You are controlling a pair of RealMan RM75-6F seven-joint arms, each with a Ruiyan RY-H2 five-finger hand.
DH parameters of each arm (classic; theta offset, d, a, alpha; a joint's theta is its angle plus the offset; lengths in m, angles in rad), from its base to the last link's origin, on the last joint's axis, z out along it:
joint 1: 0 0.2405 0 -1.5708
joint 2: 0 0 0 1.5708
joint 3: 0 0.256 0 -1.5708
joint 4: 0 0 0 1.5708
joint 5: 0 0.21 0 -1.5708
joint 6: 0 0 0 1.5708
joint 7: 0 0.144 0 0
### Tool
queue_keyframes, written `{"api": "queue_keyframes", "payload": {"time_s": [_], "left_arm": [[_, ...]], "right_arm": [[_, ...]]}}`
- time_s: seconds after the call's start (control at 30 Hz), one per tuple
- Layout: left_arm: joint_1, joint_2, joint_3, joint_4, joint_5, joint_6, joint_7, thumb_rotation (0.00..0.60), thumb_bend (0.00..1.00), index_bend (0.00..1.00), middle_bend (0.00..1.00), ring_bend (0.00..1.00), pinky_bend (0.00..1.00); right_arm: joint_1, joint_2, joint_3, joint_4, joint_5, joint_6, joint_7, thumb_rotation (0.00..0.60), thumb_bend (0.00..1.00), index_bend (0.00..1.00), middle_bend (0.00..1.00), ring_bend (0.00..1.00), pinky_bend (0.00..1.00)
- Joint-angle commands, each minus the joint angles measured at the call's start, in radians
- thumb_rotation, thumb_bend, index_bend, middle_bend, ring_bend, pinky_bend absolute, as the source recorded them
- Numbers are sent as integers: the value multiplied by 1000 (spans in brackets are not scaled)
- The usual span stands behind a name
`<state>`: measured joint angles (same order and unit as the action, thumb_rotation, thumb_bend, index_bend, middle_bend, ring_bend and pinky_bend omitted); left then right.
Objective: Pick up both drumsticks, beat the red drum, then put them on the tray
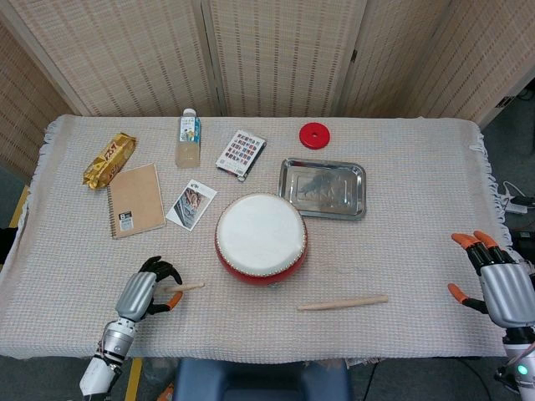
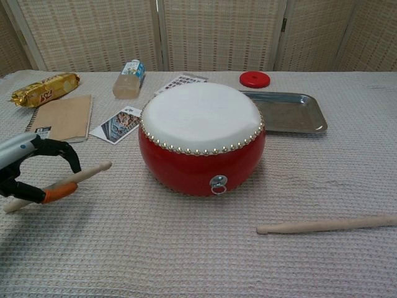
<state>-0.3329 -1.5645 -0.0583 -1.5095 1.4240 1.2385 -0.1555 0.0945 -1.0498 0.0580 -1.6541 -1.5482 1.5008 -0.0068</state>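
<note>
The red drum (image 1: 261,239) (image 2: 201,138) with its white skin stands mid-table. My left hand (image 1: 145,289) (image 2: 31,166) grips one wooden drumstick (image 1: 185,286) (image 2: 74,177) and holds it above the cloth, tip pointing toward the drum. The other drumstick (image 1: 343,302) (image 2: 325,225) lies flat on the cloth in front of the drum, to its right. My right hand (image 1: 497,282) hovers open over the table's right edge, well apart from that stick. The metal tray (image 1: 323,189) (image 2: 289,112) lies behind the drum to the right and holds nothing.
At the back left lie a notebook (image 1: 135,200), a snack pack (image 1: 109,159), a bottle (image 1: 188,139), a photo card (image 1: 191,203) and a card pack (image 1: 241,153). A red disc (image 1: 314,134) sits behind the tray. Wicker screens close off the far side.
</note>
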Motion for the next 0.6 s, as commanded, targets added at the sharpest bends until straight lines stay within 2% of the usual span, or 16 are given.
{"api": "queue_keyframes", "payload": {"time_s": [0.03,0.27,0.6], "left_arm": [[17,21,-60,72,45,72,-425,600,413,548,447,249,180],[17,42,-96,75,-21,-11,-860,600,413,508,466,290,291],[8,64,-109,114,-57,-153,-1283,600,414,453,468,330,325]], "right_arm": [[-1,0,0,-6,-1,1,-8,600,124,185,204,130,351],[2,3,3,-22,6,-7,-28,600,124,185,204,131,355],[2,5,6,-29,9,-9,-31,600,125,185,204,131,357]]}}
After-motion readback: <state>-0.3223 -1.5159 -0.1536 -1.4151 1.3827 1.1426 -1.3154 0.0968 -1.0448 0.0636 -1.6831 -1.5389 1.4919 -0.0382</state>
